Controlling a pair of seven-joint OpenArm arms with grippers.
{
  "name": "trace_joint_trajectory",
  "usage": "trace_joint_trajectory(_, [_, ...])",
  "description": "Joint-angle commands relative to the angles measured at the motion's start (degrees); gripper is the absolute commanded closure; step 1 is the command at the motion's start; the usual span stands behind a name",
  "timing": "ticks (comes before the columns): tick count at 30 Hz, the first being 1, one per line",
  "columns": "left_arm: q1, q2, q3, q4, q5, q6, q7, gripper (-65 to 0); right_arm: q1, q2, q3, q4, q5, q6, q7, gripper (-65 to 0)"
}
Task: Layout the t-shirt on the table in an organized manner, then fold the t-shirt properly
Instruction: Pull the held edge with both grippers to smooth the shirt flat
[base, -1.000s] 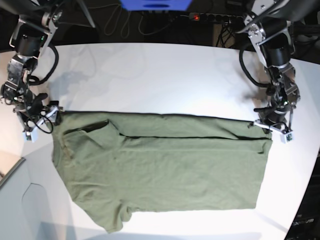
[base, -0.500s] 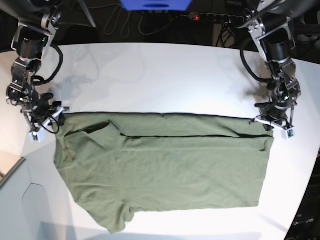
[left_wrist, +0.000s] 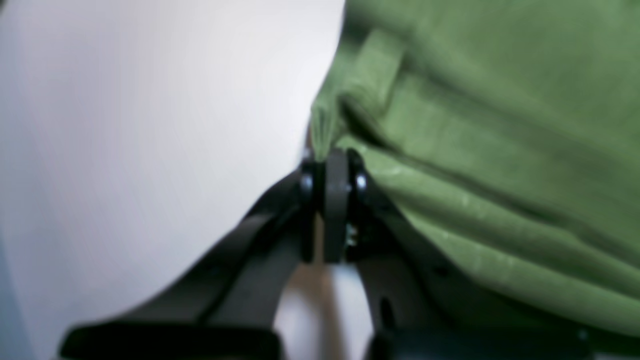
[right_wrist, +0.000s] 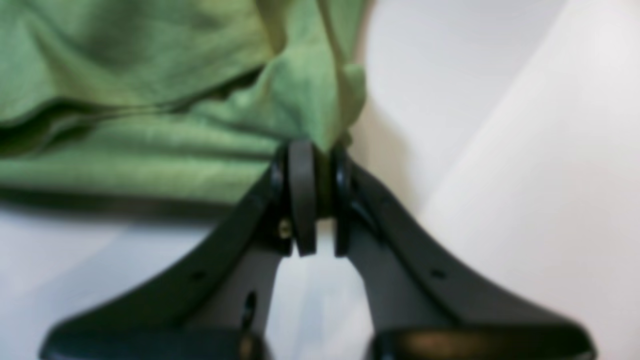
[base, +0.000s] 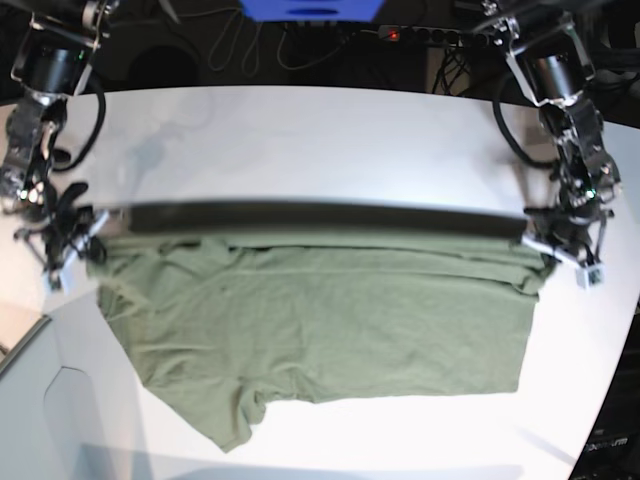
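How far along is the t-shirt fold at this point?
Done: the t-shirt is spread wide across the table. In hand: the left tool and right tool are each shut on an end of the far edge, lifted enough to throw a dark shadow band behind it. Left: drawing that edge further back, then making the fold; one sleeve still sticks out at the near side.

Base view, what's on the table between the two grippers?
The t-shirt, its top edge stretched taut from the right gripper to the left gripper.

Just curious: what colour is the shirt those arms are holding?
Plain olive green, with no pattern. The t-shirt shows best in the base view.
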Motion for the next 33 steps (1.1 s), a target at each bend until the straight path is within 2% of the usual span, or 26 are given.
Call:
trace_joint_trajectory(1, [-2.06, -1.29, -0.18, 2.25, -1.30, 0.71, -0.92, -0.3, 2.26, 0.86, 0.30, 2.62, 0.42, -0.02, 0.38, 0.0])
trace_joint_trajectory(4, [-4.87, -1.81, -0.01, 4.36, -4.81, 0.79, 3.13, -0.3, 5.96, 0.77, 0.21, 5.17, 0.42, -0.02, -2.52, 0.0])
trace_joint_trajectory(8, [-8.65, -1.81, -0.01, 5.06, -5.17, 0.79, 6.03, -0.3, 10.70, 0.86, 0.21, 5.25, 0.42, -0.02, -5.69, 0.0])
trace_joint_trajectory(12, [-9.09, -1.81, -0.18, 5.15, -5.52, 0.88, 7.52, -0.3, 10.35, 0.95, 0.21, 5.61, 0.42, -0.02, -6.57, 0.0])
trace_joint_trajectory(15, [-6.63, -1.81, -0.45, 5.15, -5.52, 0.88, 6.99, -0.3, 7.36, 0.95, 0.21, 5.61, 0.42, -0.02, -6.04, 0.0])
trace_joint_trajectory(22, [-0.12, -0.41, -7.04, 5.06, -5.61, 0.79, 6.99, -0.3, 0.86, 0.86, 0.65, 6.49, 0.42, -0.02, -5.95, 0.0])
trace_joint_trajectory(28, [5.33, -0.05, -9.94, 5.06, -5.61, 0.71, 6.99, -0.3, -8.72, 0.60, 0.65, 14.66, 0.51, -0.02, -5.95, 0.0])
trace_joint_trajectory(33, [9.28, 0.30, -9.94, 5.06, -5.61, 0.71, 6.99, -0.3, -16.64, -1.25, 0.65, 19.41, 0.51, -0.02, -5.86, 0.0])
